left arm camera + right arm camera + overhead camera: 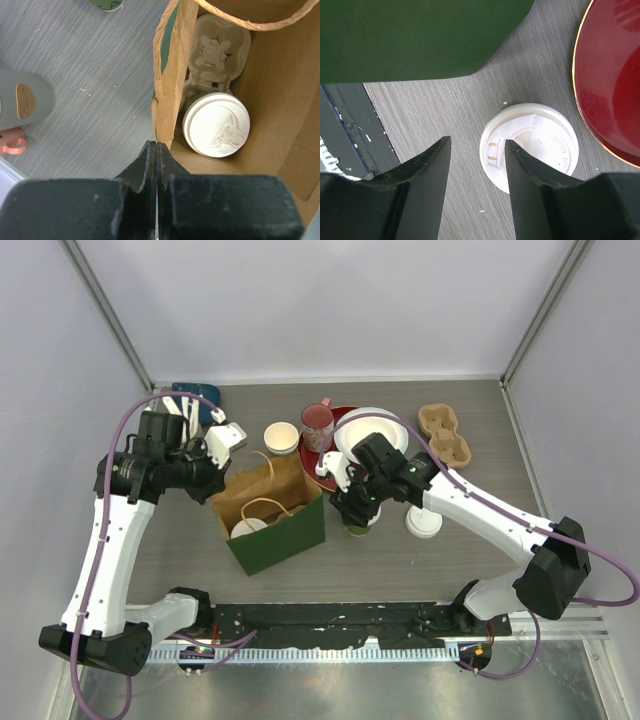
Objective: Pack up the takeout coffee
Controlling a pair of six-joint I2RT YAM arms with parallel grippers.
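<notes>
I read the tabletop [445,105] as a matt grey surface with a fine wood-grain pattern, and the bag [280,100] as paper, uncoated brown kraft inside with a smooth matt green outer face and a twisted paper handle [265,22]. The cup lid [530,145] looks like smooth white moulded plastic with a slight sheen and embossed lettering, the carrier [217,50] inside the bag like rough, fibrous pulp board, and the red plate [615,70] is glossy. I see the fingers [420,190] of the right gripper [477,141] as matt black plastic, lightly scuffed.

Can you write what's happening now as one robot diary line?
left gripper: shut on paper bag rim | right gripper: open over lidded cup on table | packed cup: inside bag
</notes>
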